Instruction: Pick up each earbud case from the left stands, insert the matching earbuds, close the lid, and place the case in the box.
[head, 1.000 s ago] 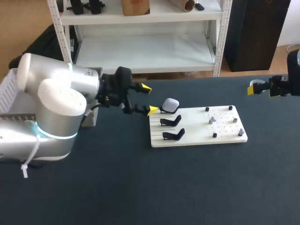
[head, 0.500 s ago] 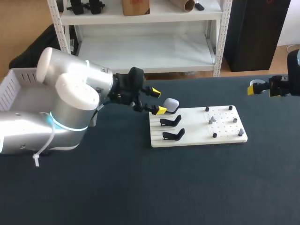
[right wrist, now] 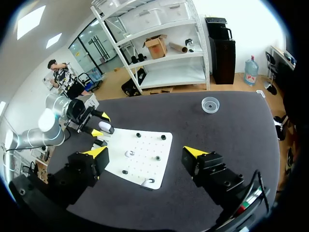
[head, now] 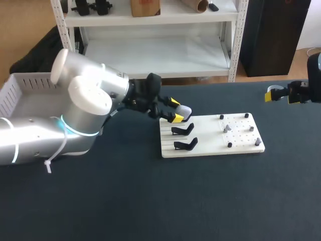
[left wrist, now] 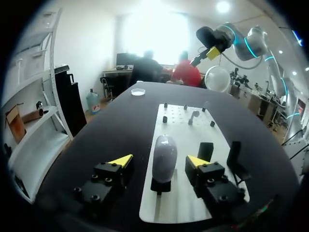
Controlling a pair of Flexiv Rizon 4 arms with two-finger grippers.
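On the table (head: 150, 201), the white board (head: 210, 136) carries two bare black stands (head: 183, 129) at its near left, with the pale earbud case (left wrist: 164, 157) seated on the third stand behind them. The left gripper (left wrist: 160, 162) sits at that stand, fingers apart, one on each side of the case with a gap showing on both sides. Farther off, the right gripper (right wrist: 146, 153) hangs over the table's far right, fingers spread wide, well apart from the board, and the white box (head: 20, 88) stands at the far left.

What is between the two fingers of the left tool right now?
The earbud case, on its black stand, sits between the open fingers of the left tool. The left wrist view shows a gap on each side.
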